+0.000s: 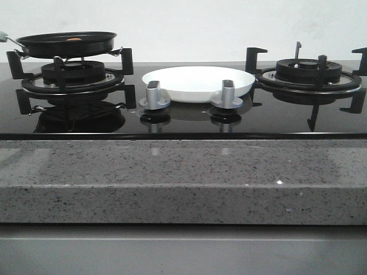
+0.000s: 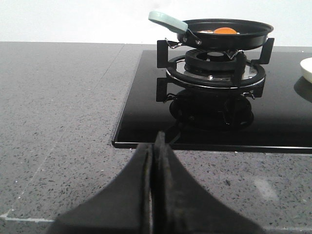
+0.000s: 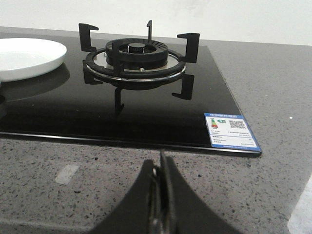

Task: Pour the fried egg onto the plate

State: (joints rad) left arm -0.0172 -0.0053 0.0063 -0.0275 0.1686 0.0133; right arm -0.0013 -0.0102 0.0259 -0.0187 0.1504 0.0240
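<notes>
Looking forward over the table first: black frying pan [image 1: 67,43] up on the left burner [image 1: 73,77], a sliver of orange marking the fried egg [image 1: 74,40] inside it, most of the egg hidden by the pan wall. Dead centre on the glossy black hob [image 1: 275,120], the white plate [image 1: 198,83], bare inside, sitting just behind two silver control knobs [image 1: 153,96] and well apart from the pan. Off to the right, the second burner [image 1: 308,73] with nothing on its grate. Along the near edge, a speckled grey stone counter [image 1: 183,180]. No arm or gripper anywhere in this view.

Over to the left wrist view: left gripper [image 2: 154,146] low above the grey counter, black fingers [image 2: 168,185] pressed flat together, nothing between them. Beyond, across the hob's front corner, the pan again on its grate, pale green handle [image 2: 167,20] sticking out toward the counter side, the egg's orange yolk [image 2: 225,30] and a bit of white showing over the rim. At the far edge of this view, just a slice of the plate's rim [image 2: 307,70].

Now the right wrist view: right gripper [image 3: 161,163] likewise closed tight and holding nothing, hovering above the counter in front of the hob. Ahead, the bare right burner [image 3: 136,58]; beside it, part of the plate [image 3: 27,57] on the glass. Near the hob's front corner, a blue and white label sticker [image 3: 231,131].
</notes>
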